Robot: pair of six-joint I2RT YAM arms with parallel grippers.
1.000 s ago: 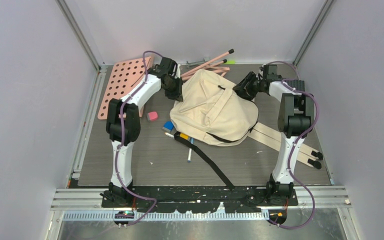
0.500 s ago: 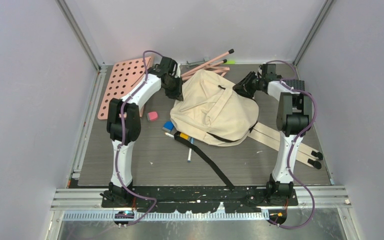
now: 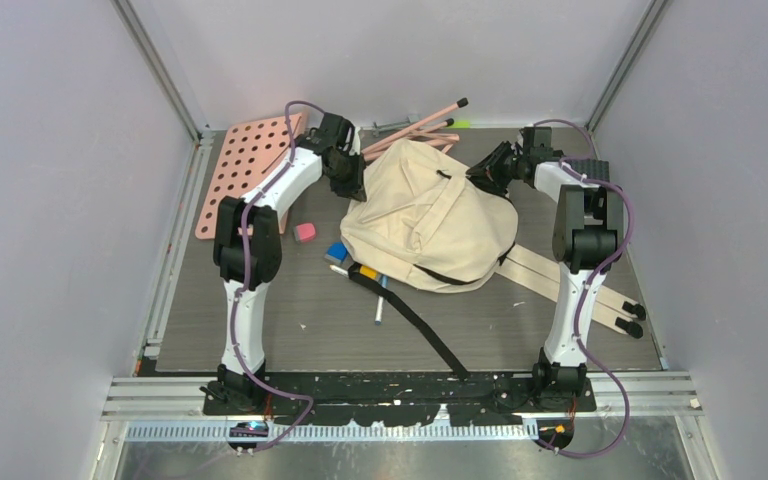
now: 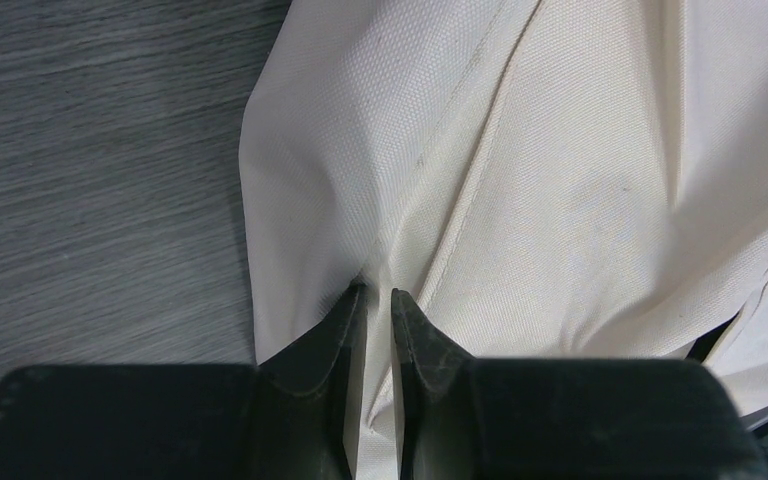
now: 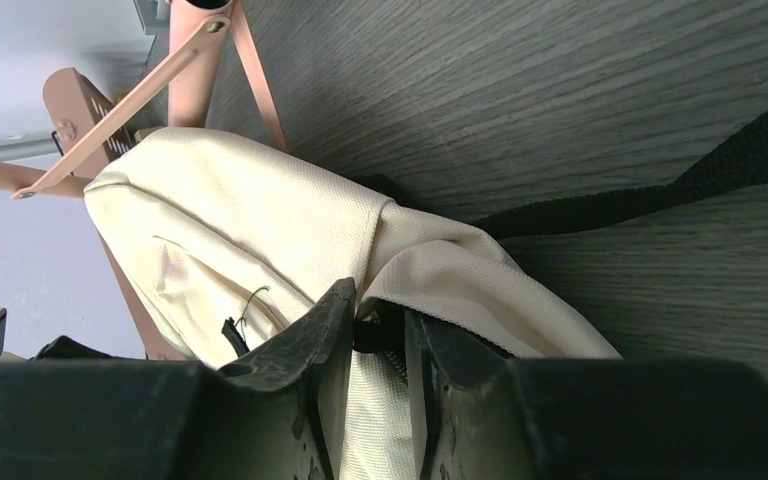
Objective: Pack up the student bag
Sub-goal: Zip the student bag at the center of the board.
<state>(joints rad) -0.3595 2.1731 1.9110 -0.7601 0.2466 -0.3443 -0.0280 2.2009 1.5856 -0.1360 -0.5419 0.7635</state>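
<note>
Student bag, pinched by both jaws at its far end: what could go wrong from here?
The left jaws are shut on only a thin fold of the student bag, which could slip out under a pull.
The pen and blue block lie against the bag's near edge; dragging may scatter them.
The pink rods behind could snag the cloth.

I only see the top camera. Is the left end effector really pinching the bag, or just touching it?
Observer: Pinching. The left wrist camera shows the left end effector nearly shut, with a fold of the bag caught between its fingers.
Operator: What about the right one?
Observer: The right end effector is clamped on a folded edge of the bag.
Operator: Anything hiding under that arm?
Observer: A black strap runs out from under the bag across the table.
</note>
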